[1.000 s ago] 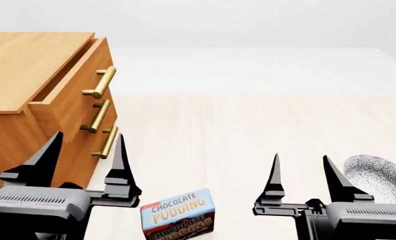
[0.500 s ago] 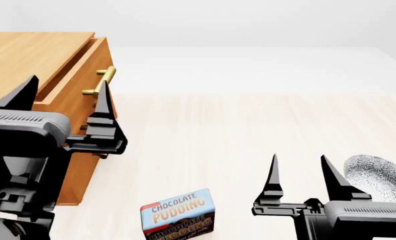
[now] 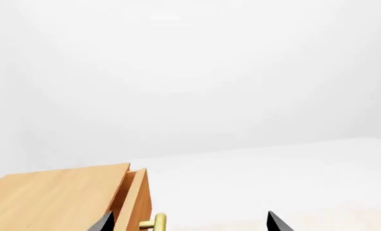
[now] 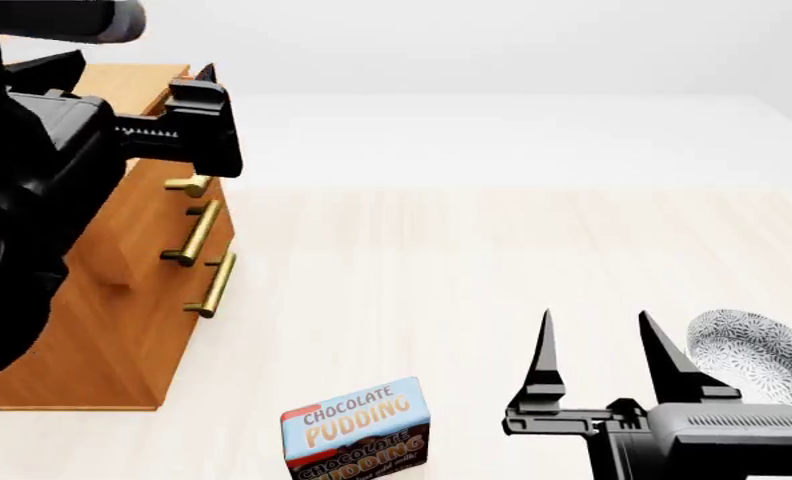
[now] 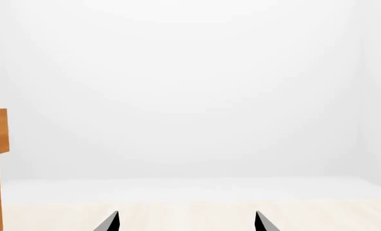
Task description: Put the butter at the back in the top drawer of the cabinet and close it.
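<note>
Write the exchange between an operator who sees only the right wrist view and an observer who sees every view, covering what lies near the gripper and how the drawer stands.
Operator: What sits to the left of my right gripper?
Observer: A chocolate pudding box, standing apart from it.
Operator: Is the top drawer shut?
Observer: No, the left wrist view shows it pulled partly out.
</note>
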Controlling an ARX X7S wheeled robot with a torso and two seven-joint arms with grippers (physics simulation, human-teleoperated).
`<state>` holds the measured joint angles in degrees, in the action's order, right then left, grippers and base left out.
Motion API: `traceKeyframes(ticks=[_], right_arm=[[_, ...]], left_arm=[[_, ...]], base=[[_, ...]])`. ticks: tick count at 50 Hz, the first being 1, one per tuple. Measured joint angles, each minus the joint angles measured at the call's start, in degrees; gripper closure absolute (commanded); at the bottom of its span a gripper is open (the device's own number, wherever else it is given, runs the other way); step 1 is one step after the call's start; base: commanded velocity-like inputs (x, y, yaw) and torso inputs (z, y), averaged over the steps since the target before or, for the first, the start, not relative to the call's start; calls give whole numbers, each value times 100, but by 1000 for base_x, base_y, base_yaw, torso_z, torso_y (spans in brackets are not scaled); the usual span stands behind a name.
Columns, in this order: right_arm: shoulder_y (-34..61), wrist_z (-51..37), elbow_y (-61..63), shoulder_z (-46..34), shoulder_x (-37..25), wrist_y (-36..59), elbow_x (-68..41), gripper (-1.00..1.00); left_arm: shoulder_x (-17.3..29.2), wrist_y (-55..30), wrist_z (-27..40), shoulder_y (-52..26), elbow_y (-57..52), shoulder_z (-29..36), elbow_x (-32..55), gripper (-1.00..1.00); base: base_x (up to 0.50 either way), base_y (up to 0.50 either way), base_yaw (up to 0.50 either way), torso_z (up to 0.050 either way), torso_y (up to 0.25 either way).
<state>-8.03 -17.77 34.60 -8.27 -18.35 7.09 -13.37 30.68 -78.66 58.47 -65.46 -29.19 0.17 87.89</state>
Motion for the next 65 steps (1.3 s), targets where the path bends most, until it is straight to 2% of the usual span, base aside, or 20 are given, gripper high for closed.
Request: traceKeyframes(ticks=[9, 20, 32, 47, 65], right_arm=[[-31, -7, 46, -8, -35, -1, -28, -100], [-37, -16, 63, -29, -68, 15, -52, -100], [2, -22, 46, -48, -103, 68, -97, -100], [36, -28, 37, -78, -146, 120, -132, -100], [44, -43, 26, -136, -187, 128, -122, -100]], left_arm=[[-40, -472, 253, -1175, 1411, 677, 509, -100], [-121, -817, 44, -2360, 3127, 1612, 494, -100], [-256, -930, -252, -3316, 4842, 2486, 632, -100], [-380, -953, -406, -3926, 6095, 3281, 798, -100], [-421, -876, -682, -4046, 6638, 4000, 811, -100]], base=[[0, 0, 0, 0, 0], [0, 0, 0, 0, 0], [0, 0, 0, 0, 0], [0, 0, 0, 0, 0], [0, 0, 0, 0, 0]])
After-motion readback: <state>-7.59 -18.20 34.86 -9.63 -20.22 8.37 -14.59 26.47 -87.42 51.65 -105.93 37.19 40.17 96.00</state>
